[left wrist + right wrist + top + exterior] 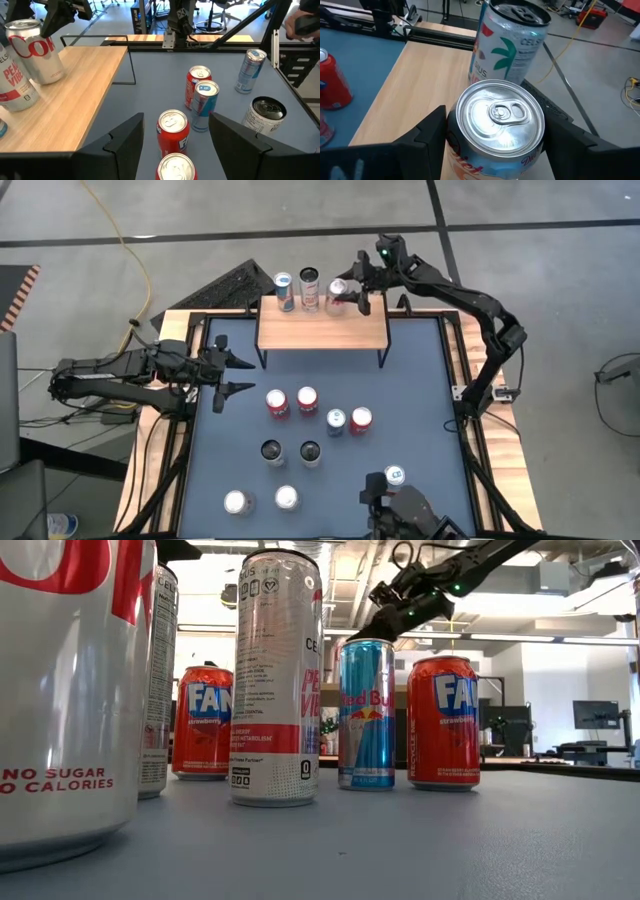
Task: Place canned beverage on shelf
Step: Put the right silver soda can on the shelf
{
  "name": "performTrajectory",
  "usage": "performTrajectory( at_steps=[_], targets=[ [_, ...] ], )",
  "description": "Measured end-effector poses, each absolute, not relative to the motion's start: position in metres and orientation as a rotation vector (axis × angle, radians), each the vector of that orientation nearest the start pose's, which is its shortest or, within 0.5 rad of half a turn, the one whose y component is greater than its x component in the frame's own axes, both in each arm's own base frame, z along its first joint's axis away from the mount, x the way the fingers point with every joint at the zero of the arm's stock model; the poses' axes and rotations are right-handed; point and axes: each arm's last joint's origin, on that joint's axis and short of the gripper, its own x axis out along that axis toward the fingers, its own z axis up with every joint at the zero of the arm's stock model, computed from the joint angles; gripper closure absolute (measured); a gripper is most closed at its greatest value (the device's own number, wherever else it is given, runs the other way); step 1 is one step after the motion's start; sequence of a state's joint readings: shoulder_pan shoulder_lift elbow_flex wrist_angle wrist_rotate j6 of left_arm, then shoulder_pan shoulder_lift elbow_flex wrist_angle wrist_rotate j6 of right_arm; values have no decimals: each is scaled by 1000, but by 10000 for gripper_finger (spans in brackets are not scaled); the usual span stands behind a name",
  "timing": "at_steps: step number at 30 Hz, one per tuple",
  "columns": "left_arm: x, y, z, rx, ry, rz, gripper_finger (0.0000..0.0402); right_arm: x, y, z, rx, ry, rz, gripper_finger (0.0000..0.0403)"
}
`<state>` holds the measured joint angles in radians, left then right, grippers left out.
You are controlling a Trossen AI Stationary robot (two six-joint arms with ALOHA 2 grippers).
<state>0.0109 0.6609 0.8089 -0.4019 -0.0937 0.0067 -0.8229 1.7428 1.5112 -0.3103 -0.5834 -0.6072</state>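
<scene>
Grey concrete floor (540, 290) with a yellow cable (135, 255) — desks (590, 752), perhaps an office, behind.

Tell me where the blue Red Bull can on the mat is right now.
In the high view the blue Red Bull can stands upright on the mat in front of the shelf, third in a row of four, close beside the red can on its right.

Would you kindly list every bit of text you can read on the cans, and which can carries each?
"NO SUGAR", "NO CALORIES": big silver can, nearest the low camera.
"Red Bu": blue can.
"FAN": left red can.
"FAN": right red can.
"CE", "PE VI": tall white can; its small print is unreadable.
"PEA VIBE": can on the shelf.
"CELSI": palm can.
</scene>
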Motion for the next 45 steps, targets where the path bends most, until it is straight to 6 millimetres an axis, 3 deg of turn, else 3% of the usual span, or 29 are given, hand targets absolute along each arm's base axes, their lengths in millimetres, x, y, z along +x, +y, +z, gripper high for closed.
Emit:
performTrajectory(
  at_steps=[24,35,45],
  targets=[
    [139,5,338,27,244,129,189,276,-286,322,-188,354,5,147],
    [139,5,338,28,244,129,189,287,-305,322,-137,355,21,147],
    [138,5,337,26,256,129,188,287,-300,329,-196,355,22,147]
  ],
)
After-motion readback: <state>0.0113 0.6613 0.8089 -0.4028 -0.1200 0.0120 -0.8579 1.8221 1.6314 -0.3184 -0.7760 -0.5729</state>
